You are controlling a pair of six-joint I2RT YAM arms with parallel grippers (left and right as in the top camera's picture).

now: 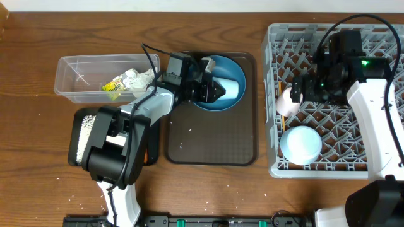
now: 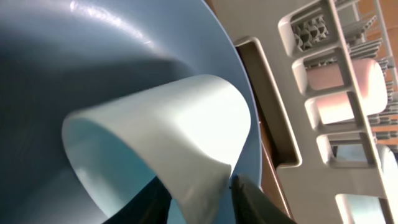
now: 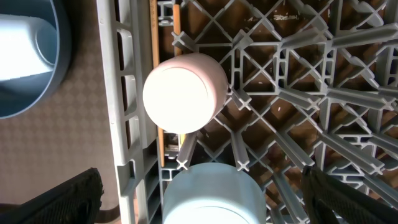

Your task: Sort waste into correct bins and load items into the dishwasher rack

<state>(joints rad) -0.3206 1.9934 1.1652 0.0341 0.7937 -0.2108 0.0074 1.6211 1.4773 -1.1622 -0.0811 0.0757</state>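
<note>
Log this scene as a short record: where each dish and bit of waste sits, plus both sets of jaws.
clear tub: holds the crumpled wrapper
black tray: holds rice
brown tray: carries the blue plate
light-blue cup: on its side on the blue plate
rack: holds the pink cup and the upturned bowl
left jaws: astride the light-blue cup's rim, grip unclear
right jaws: open, empty, above the rack

Upper left, a wrapper [image 1: 129, 81] lies in the tub [image 1: 66, 88]; the rice tray [image 1: 72, 139] sits below it. Centre, the serving tray [image 1: 211, 135] carries a plate [image 1: 219, 104] at its top, a cup [image 1: 232, 88] on it. Right, the rack [image 1: 353, 145] holds a second cup [image 1: 287, 104] above a bowl [image 1: 301, 144].
</note>
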